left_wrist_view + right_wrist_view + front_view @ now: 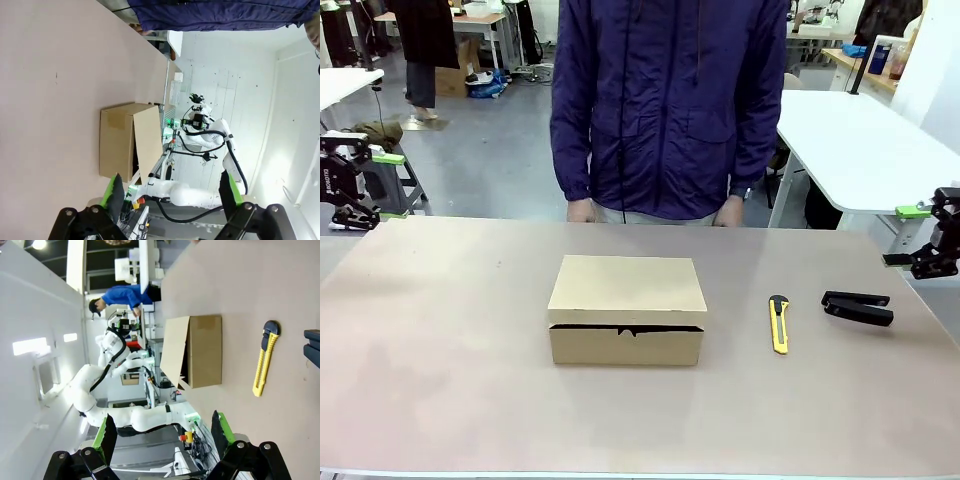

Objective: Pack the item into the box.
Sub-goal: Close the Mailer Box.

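Brown cardboard box is sitting mid-table, lid ajar, as both grippers, left and right, are hanging spread and empty well away from a yellow utility knife.

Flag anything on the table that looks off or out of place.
Little stands out. The box has its lid not fully shut, a dark gap along the front edge. The knife and stapler lie neatly to its right.

On the tabletop stand three things — one cardboard box, one yellow utility knife, one black stapler — with two grippers, left gripper and right gripper, and one person.
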